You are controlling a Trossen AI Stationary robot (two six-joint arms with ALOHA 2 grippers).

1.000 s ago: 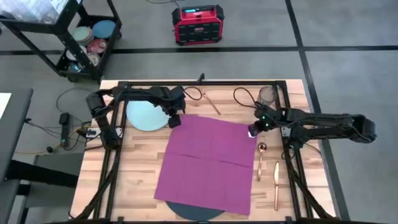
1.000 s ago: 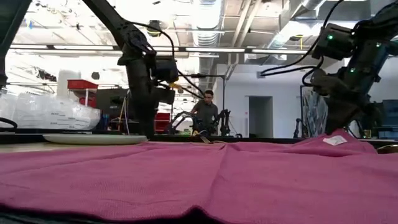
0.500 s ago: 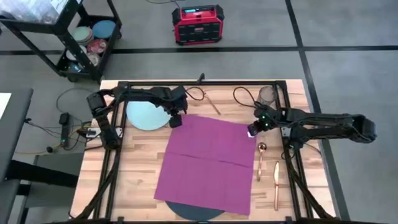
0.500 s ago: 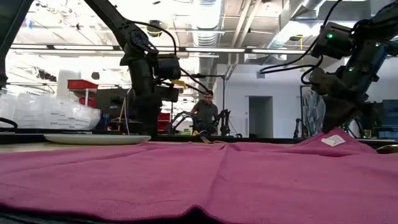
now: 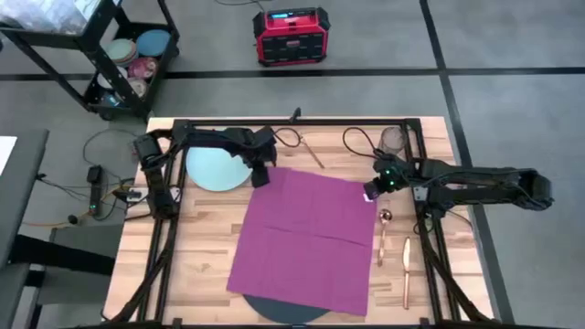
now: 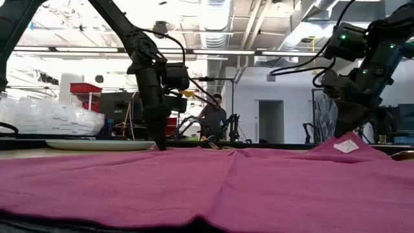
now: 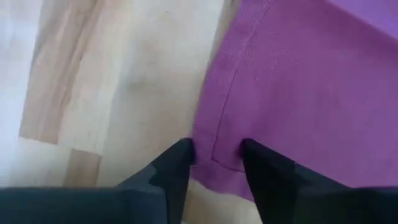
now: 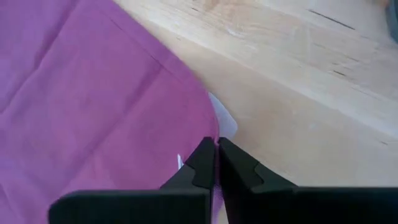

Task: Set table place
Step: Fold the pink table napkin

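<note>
Magenta napkin [image 5: 306, 239], spread on tabletop [image 5: 201, 242]. Right end effector [image 8: 216, 163] clenched on one far corner; left end effector [image 7: 214, 163] spread astride the other. Step: napkin folding. Next: left closes, both lift.

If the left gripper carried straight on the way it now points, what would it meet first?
The left gripper points down at the napkin corner, jaws open astride its hem. It would likely meet that cloth edge first, then the table just beneath, though the remaining gap is unclear.
</note>
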